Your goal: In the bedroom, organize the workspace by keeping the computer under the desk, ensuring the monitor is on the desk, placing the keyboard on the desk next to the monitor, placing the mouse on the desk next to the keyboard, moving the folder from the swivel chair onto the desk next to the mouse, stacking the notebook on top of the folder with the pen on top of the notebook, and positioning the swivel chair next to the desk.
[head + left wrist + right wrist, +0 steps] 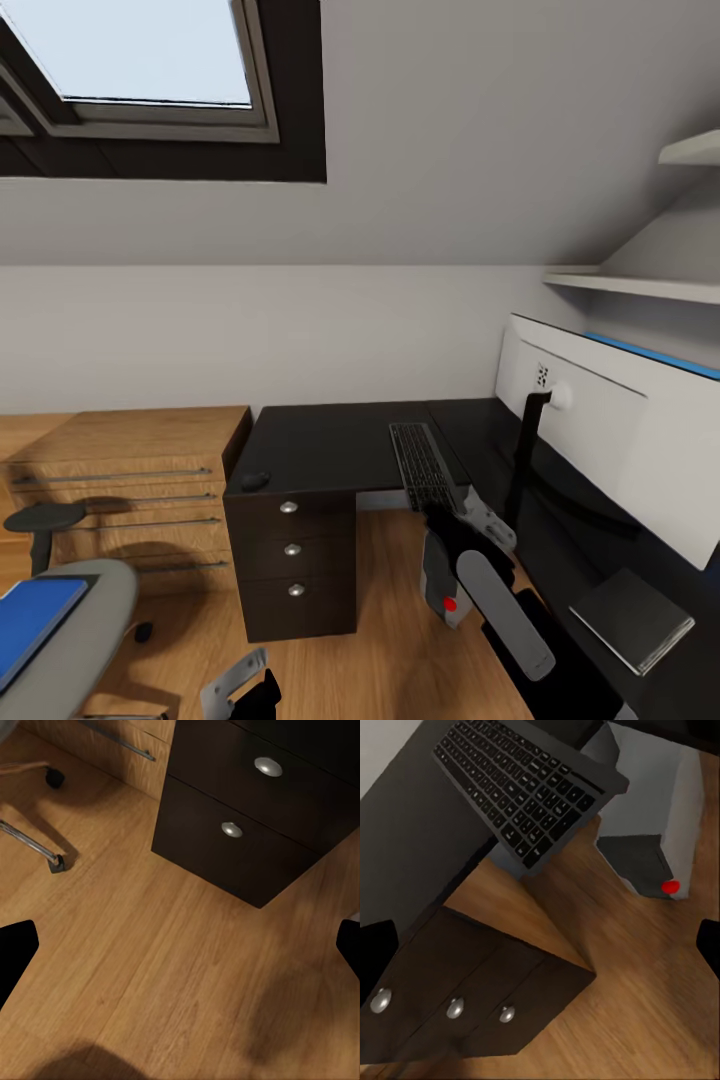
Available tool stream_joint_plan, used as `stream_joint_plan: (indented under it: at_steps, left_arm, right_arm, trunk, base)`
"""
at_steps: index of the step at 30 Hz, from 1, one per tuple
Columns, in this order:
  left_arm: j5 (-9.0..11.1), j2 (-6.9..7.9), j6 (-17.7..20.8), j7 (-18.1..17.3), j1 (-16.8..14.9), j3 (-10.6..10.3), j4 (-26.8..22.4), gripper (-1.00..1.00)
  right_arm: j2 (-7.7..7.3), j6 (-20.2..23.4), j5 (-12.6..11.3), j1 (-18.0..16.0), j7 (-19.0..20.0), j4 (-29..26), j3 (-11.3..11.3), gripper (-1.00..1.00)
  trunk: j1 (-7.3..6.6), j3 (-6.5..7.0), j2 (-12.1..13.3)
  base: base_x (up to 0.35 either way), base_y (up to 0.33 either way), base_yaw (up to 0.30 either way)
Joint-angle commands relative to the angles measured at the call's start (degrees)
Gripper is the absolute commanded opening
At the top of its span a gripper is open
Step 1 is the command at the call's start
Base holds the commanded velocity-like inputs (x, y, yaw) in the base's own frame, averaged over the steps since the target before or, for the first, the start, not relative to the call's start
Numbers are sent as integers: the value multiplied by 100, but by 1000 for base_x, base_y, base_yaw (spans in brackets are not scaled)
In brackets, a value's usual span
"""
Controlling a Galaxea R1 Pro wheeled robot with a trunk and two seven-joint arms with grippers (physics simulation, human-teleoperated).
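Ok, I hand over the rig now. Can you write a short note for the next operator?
Left gripper and right gripper: both open, empty.
On the desk: monitor, keyboard overhanging the edge, mouse apart at the corner, notebook.
Computer stands on the floor below the keyboard's end.
Folder lies on the swivel chair.
Left: push keyboard in, bring mouse beside it, move folder, stack notebook and pen, park chair.
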Motion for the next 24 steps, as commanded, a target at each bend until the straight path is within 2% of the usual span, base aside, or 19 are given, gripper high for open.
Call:
stream_joint_plan:
  at_steps: [1,3,6,7,17,24]
  left_arm:
    - [2,1,48,26,-1,1,-12,100]
    - [2,4,50,26,-1,1,-16,100]
    - [0,6,53,26,-1,2,-17,100]
    - [-9,8,48,26,-1,19,-24,100]
    - [-21,8,47,39,-1,7,-35,100]
    - [-30,8,47,43,-1,0,-37,100]
  right_arm:
    - [-2,64,74,-10,-28,-11,-1,100]
    - [4,78,203,-16,22,-22,-77,100]
    - [8,82,229,-20,133,-16,-230,100]
    - [16,99,204,-26,403,348,-511,100]
    - [1,146,238,-27,477,492,-548,100]
    - [-6,249,549,-27,480,375,-387,100]
  trunk:
    - [-22,13,38]
    - [-66,49,118]
    - [-132,103,238]
    - [-154,121,278]
    - [-374,300,679]
    - [-395,318,719]
  base:
    - [0,0,0]
    - [0,0,0]
    - [0,0,0]
    - [0,0,0]
    - [0,0,0]
    - [0,0,0]
